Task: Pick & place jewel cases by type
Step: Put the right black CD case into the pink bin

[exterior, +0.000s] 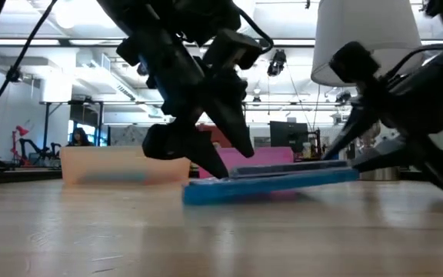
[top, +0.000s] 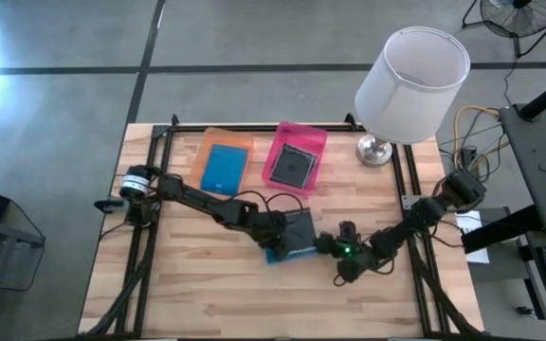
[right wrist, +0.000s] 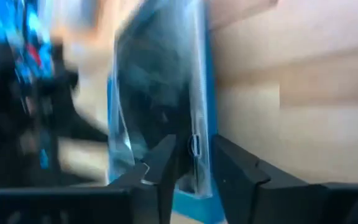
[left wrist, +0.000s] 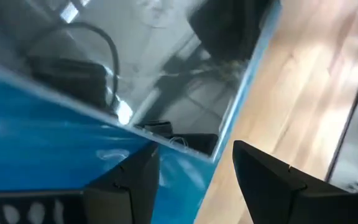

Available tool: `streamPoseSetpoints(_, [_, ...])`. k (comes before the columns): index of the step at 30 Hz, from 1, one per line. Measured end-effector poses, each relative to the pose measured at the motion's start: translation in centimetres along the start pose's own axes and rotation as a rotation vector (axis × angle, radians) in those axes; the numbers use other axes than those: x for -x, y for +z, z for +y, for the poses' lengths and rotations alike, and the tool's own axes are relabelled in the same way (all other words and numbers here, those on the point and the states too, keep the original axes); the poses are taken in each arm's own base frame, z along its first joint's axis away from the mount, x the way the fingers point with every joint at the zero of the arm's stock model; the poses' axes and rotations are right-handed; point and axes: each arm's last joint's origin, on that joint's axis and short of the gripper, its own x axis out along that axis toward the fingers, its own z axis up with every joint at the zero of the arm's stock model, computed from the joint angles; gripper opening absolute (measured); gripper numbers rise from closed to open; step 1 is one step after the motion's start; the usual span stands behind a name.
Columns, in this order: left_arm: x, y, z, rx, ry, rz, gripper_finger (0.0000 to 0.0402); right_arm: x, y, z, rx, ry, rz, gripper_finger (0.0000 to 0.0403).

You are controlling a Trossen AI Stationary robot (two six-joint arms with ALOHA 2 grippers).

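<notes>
A clear grey jewel case [top: 297,227] lies on a bright blue jewel case [exterior: 268,188] at the table's middle. The pair is tilted, its left end on the table and its right end raised. My left gripper [left wrist: 194,180] is open above the pair's left end, fingers pointing down, one over the blue case and one over bare wood. My right gripper [right wrist: 188,165] is shut on the pair's right edge. Another blue case [top: 224,169] lies in the orange tray [top: 209,142]. Another grey case [top: 290,167] lies in the pink tray [top: 316,140]. My left gripper's one fingertip [exterior: 218,171] reaches the left end of the stacked cases [exterior: 206,188] from above; whether it presses there I cannot tell. My right gripper pinches the clear case's right edge [right wrist: 196,144] between its two fingers, coming low from the table's right. Whether the blue case is also between the fingers I cannot tell. The right end [exterior: 344,175] is lifted and the left end rests on the table.
A white lamp [top: 408,80] stands at the far right on its metal foot [top: 375,150]. The two trays sit side by side at the far middle. Black rails [top: 154,189] run along the table's left and right sides. Bare wood lies near the front edge.
</notes>
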Motion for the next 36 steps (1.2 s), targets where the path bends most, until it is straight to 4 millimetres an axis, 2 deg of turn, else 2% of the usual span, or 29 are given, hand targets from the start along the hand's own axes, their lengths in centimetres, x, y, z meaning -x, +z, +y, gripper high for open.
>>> streamPoseSetpoints(4, [0.0, 0.3, 0.1, 0.009, 0.024, -0.046, 0.018, 0.6, -0.4, 0.7, 0.069, 0.002, 0.119, 0.0071])
streamPoseSetpoints(7, [0.3, 1.0, -0.4, 0.007, 0.011, -0.107, 0.018, 1.1, -0.7, 1.8, 0.064, 0.033, 0.192, 0.0069])
streamPoseSetpoints(14, [0.9, 1.9, -2.5, -0.041, -0.066, -0.143, 0.018, 1.1, -0.9, 3.5, 0.065, 0.088, 0.131, 0.011])
streamPoseSetpoints(18, [0.8, 1.5, -2.8, -0.053, -0.065, -0.139, 0.018, 1.1, -0.8, 4.3, 0.073, 0.115, 0.062, 0.0132])
streamPoseSetpoints(21, [0.6, 0.8, -2.7, -0.066, -0.051, -0.108, 0.018, 1.1, -0.8, 4.7, 0.09, 0.127, 0.041, 0.0132])
streamPoseSetpoints(24, [0.5, 0.1, -2.1, -0.092, 0.011, -0.045, 0.018, 1.3, -1.0, 4.8, 0.109, 0.116, 0.039, 0.0105])
streamPoseSetpoints(29, [0.7, -1.0, -1.9, -0.105, 0.071, 0.022, 0.018, 1.6, -1.2, 4.8, 0.135, 0.095, 0.041, 0.0023])
streamPoseSetpoints(33, [2.8, -1.5, -3.2, -0.137, 0.06, -0.022, 0.018, 1.9, -1.4, 4.7, 0.135, 0.102, 0.048, 0.0013])
streamPoseSetpoints(36, [6.2, -2.2, -4.6, -0.161, 0.06, -0.128, 0.018, 2.4, -1.3, 5.3, 0.115, 0.142, 0.032, 0.0012])
